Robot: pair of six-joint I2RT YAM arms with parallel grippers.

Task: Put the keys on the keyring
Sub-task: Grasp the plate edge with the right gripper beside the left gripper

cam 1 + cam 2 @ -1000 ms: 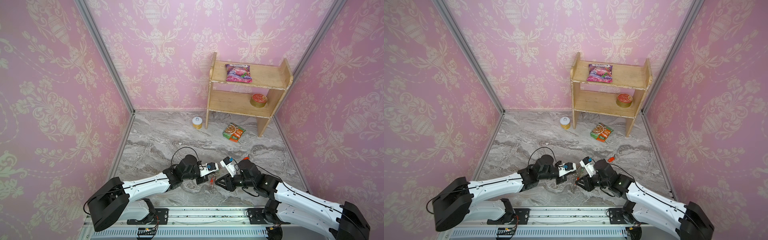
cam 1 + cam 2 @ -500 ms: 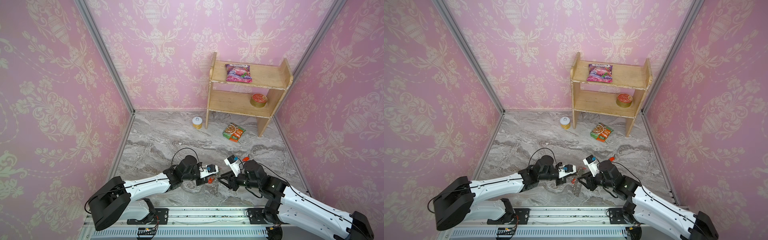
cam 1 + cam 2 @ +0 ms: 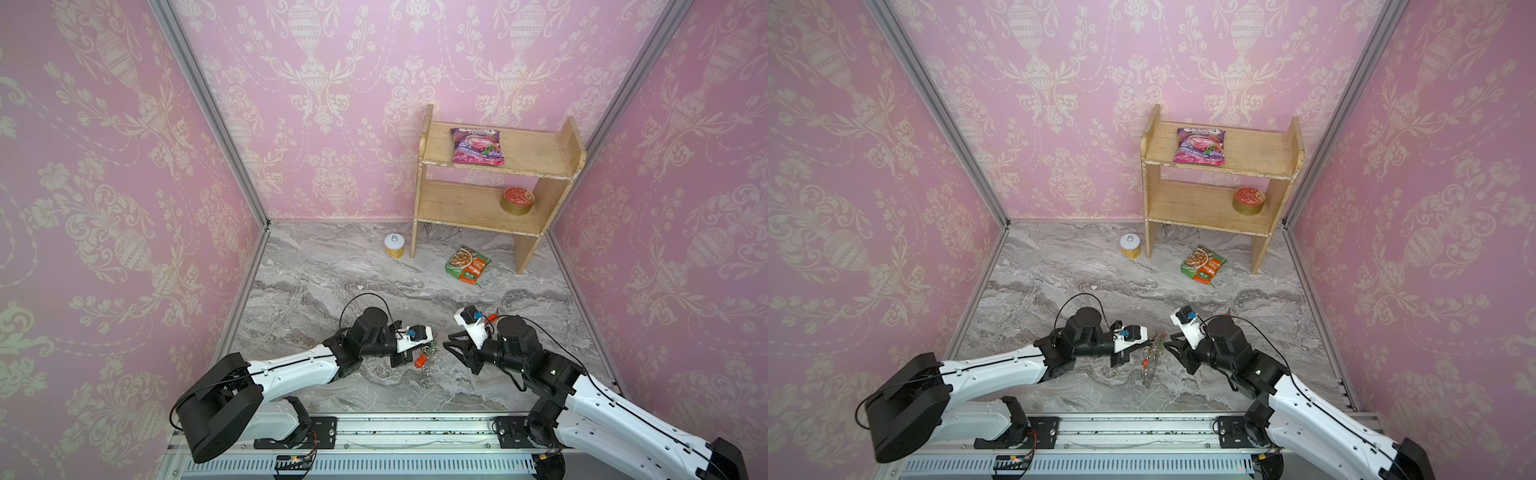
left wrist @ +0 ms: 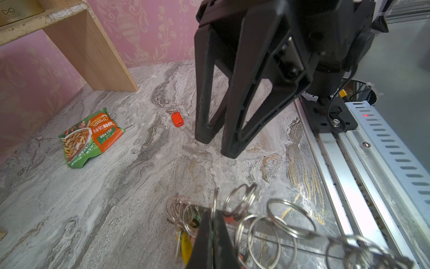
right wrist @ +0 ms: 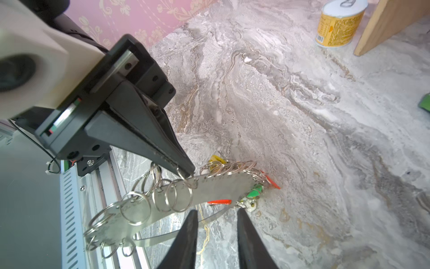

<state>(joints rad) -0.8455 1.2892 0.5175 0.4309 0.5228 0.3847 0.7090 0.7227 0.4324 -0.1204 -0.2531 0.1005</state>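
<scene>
**Threading stage, wrist and top views.** My left gripper (image 5: 185, 171) is clenched on one small ring at the edge of the keyring (image 5: 216, 186). It holds the grey metal band up at that end, so the linked rings along both edges hang free and can be reached from the side. I cannot tell whether the band's far end rests on the marble floor (image 5: 302, 116). The keys (image 5: 253, 194) already on it, with yellow, red and green tags, crowd the end near my pinch, while the bare rings run toward the far end. My right gripper (image 5: 216, 212) faces the band from the opposite side, jaws apart and nothing between them, its tips just beside the band and not touching it. A loose key (image 4: 177, 119) with a red tag lies on the floor well apart from the keyring, toward the wooden shelf (image 4: 93, 58). I judge it the next to fetch, and my empty right gripper is the one free to do so. Risk, as I judge it: pinched by a single ring, the band may swing when a key is pushed on
</scene>
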